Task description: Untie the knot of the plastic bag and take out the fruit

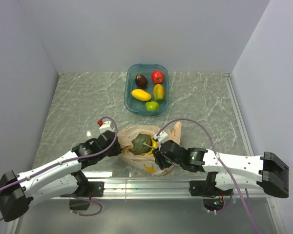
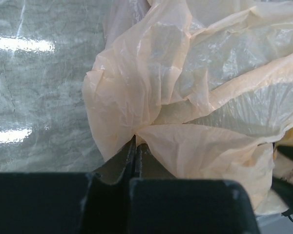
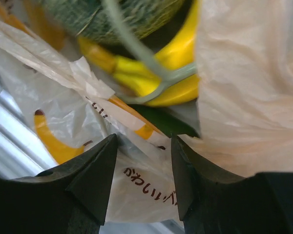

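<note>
The plastic bag (image 1: 136, 155) lies open at the table's near middle, and no tied knot shows. The green melon (image 1: 141, 143) with its stem sits inside it, and a yellow banana bunch (image 3: 156, 73) lies beside the melon (image 3: 117, 17). My left gripper (image 1: 116, 140) is at the bag's left rim. In the left wrist view it (image 2: 136, 139) is shut on a fold of the peach film (image 2: 151, 87). My right gripper (image 1: 157, 151) is at the bag's right near edge. It (image 3: 144, 146) is open, with white printed film (image 3: 141, 190) lying between its fingers.
A blue tub (image 1: 128, 95) stands behind the bag. It holds a dark purple fruit (image 1: 141, 80), a red apple (image 1: 157, 76), a yellow fruit (image 1: 141, 94), a yellow-orange fruit (image 1: 158, 91) and a lime (image 1: 152, 106). Walls close in the left, right and back.
</note>
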